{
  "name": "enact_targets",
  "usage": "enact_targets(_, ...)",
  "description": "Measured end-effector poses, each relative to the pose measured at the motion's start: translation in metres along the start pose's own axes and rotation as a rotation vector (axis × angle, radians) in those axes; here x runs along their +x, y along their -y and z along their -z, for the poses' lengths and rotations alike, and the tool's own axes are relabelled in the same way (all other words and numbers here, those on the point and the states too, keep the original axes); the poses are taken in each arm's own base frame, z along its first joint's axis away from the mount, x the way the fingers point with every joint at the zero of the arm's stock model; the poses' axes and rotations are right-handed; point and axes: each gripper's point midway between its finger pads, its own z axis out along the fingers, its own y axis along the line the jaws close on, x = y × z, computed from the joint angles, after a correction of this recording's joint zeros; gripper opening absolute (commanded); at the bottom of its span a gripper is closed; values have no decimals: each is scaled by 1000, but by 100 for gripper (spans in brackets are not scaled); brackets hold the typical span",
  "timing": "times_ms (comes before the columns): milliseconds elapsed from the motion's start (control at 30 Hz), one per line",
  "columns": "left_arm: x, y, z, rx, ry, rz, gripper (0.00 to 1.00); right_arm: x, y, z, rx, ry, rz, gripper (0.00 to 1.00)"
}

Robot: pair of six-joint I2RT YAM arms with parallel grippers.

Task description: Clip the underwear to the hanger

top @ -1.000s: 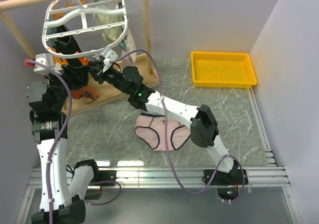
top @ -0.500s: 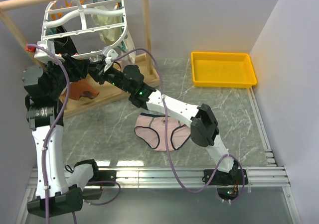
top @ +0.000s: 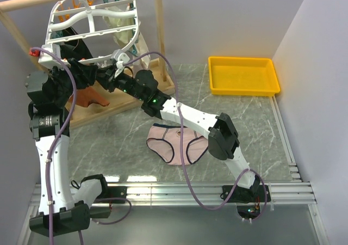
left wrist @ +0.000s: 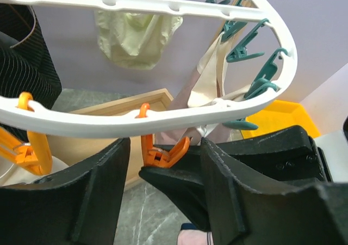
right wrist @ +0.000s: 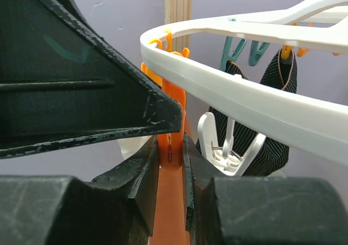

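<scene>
Jaws of the left gripper point(left wrist: 166, 147) stand spread wide just under the rim of the hanger point(left wrist: 98, 128), with an orange clothespin point(left wrist: 161, 153) dangling in the gap and touching neither finger. Right of it, the right gripper point(right wrist: 171, 147) is pressed together on that same pin, pinching its lower end. Further right and lower, the underwear point(top: 175, 142) lies flat on the table point(top: 261, 125), well apart from both grippers and held by neither. The likely trouble is crowding. Two grippers share one pin on a freely hanging rack, so a nudge could swing the hanger, pull the pin from the pinch, or knock the fingers together.
</scene>
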Motion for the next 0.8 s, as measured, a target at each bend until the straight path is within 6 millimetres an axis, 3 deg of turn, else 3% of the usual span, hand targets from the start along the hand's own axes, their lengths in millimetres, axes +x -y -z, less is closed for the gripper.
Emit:
enact_targets(233,4,-1,-11,25,-6,6,47,1,0,1,-13,-2,-15,0)
enact_targets(367,5,1,-14,45,-12,6,50,1,3,2,-15,-2,-23,0)
enact_targets(467,5,1,-15,48,-10,4,47,0,3,2,-20,2,-28,0)
enact_targets(567,6,1,-15,54,-12,4,37,1,3,2,-25,0,-36,0)
enact_targets(667,5,2,-16,60,-5,2,16,1,3,3,-27,-1,-43,0)
enact_targets(800,3,2,-17,66,3,1,2,1,4,3,-23,2,-50,22)
